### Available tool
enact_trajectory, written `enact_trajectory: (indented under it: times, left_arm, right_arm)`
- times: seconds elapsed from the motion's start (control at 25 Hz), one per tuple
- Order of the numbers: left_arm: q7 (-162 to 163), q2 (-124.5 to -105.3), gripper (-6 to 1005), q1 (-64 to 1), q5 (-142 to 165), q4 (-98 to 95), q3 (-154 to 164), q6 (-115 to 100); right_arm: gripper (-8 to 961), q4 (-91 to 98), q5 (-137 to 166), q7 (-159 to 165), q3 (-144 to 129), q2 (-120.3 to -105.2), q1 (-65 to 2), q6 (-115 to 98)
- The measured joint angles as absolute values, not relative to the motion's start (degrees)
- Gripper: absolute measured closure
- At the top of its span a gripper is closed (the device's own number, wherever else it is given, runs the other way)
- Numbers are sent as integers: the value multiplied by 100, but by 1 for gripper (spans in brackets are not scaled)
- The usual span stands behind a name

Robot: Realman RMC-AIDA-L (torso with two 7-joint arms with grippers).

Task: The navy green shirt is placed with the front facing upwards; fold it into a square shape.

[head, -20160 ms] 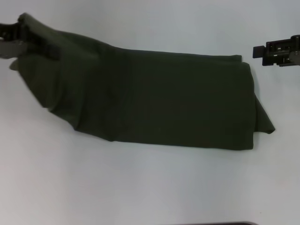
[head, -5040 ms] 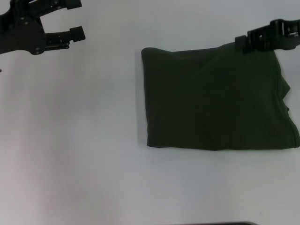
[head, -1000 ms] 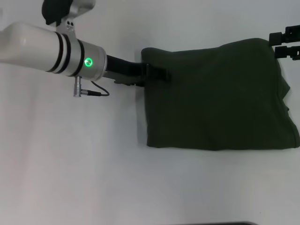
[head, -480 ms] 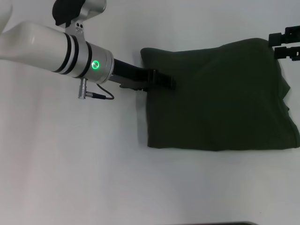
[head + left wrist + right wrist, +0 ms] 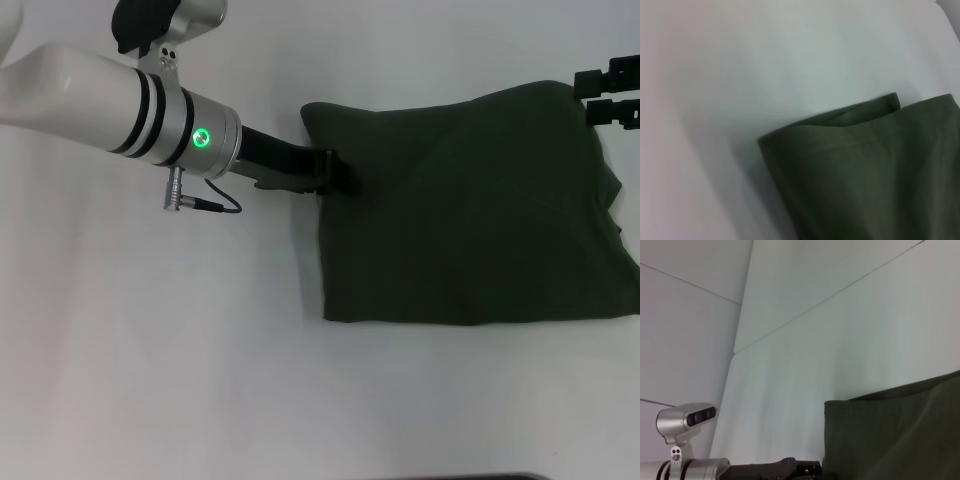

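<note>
The navy green shirt (image 5: 470, 210) lies folded into a plain dark green rectangle on the right half of the white table (image 5: 200, 350). My left gripper (image 5: 340, 178) reaches in from the left and rests against the upper part of the shirt's left edge. Its tip overlaps the cloth. The right gripper (image 5: 602, 90) hovers open at the shirt's far right corner, beside the cloth. A folded shirt corner (image 5: 865, 165) with stacked layers fills the lower right of the left wrist view. The right wrist view shows the shirt (image 5: 895, 435) with the left gripper (image 5: 807, 466) at its edge.
The left arm's white forearm (image 5: 100, 95) with a lit green lamp crosses the upper left of the table. A thin cable (image 5: 205, 200) loops below it. Bare white tabletop surrounds the shirt to the left and front.
In the last half second the shirt's left edge and near left corner shifted slightly right, and the left gripper's tip overlaps the cloth less. The right gripper has not moved.
</note>
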State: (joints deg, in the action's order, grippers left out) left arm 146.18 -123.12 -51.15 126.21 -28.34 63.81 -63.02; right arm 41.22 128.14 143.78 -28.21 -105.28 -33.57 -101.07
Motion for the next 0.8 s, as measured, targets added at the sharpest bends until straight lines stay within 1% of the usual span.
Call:
enact_trajectory:
  times: [0.04,0.28,0.48,0.56,0.64,0.72,0.8]
  left_arm:
    - [14617,-12312,551,-5115,12622,-2835,6381,-6305]
    - [14580,-12320,766,-5140,12622,-2838,6381,-6349]
    - [14537,-12321,853,-5155,12621,-2835,6419,-6364]
    - [14536,-12294,888,-5125,12620,-2833,6430,-6376]
    - [14539,-12239,922,-5060,12620,-2834,6430,-6401]
    - [14570,-12138,957,-4956,12620,-2840,6408,-6414]
    - [14600,-12040,956,-4863,12617,-2848,6369,-6411]
  right_arm:
    - [330,4125,12813,14380,-2821,-10527,-3359,-10106]
    - [330,4123,12814,14383,-2821,-10528,-3369,-10102]
    - [330,4121,12814,14391,-2817,-10528,-3372,-10100]
    - [330,4121,12814,14392,-2801,-10528,-3365,-10095]
    - [330,4119,12814,14391,-2768,-10527,-3355,-10092]
    - [330,4108,12814,14387,-2738,-10528,-3347,-10091]
    - [330,4099,12815,14384,-2728,-10528,-3345,-10090]
